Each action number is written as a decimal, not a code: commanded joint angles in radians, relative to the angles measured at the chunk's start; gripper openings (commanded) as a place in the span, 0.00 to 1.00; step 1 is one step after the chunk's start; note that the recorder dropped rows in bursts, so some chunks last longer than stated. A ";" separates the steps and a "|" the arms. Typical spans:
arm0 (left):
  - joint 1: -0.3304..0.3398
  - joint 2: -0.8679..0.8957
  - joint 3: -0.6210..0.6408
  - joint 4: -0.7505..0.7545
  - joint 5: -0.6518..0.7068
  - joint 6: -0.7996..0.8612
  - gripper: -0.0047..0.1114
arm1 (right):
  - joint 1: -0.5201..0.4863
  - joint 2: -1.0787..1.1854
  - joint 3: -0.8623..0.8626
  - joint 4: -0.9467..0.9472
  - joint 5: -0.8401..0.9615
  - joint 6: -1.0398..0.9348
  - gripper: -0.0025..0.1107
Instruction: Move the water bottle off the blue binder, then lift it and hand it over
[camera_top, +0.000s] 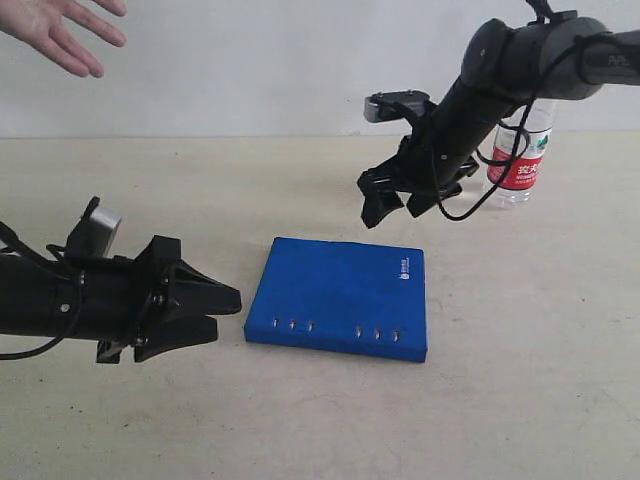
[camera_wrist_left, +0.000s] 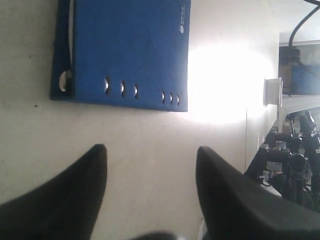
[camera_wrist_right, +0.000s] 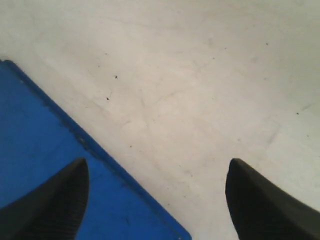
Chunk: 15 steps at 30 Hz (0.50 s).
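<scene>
Left fingers (camera_top: 205, 295) spread empty, low over the desk (camera_top: 520, 400), near the blue binder (camera_top: 340, 295).
The right fingers (camera_top: 380, 208), likewise released, hang above the binder's far edge. The water bottle (camera_top: 520, 165) stands upright on the desk behind the right arm, well apart from the flat-lying binder. The desk is beige with small dark specks; a plain white wall (camera_top: 250, 70) backs it, and a person's open hand (camera_top: 60, 35) shows at upper left.

In all views: blue binder (camera_top: 340, 295)
</scene>
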 joint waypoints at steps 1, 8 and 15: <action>-0.003 -0.001 -0.015 -0.010 0.018 0.014 0.48 | -0.013 0.022 -0.009 0.042 0.005 -0.072 0.62; -0.003 -0.001 -0.015 -0.010 0.016 0.031 0.48 | -0.023 0.067 -0.009 0.043 -0.020 -0.132 0.62; -0.003 -0.001 -0.015 -0.010 0.018 0.044 0.48 | -0.028 0.077 -0.009 0.069 0.208 -0.164 0.60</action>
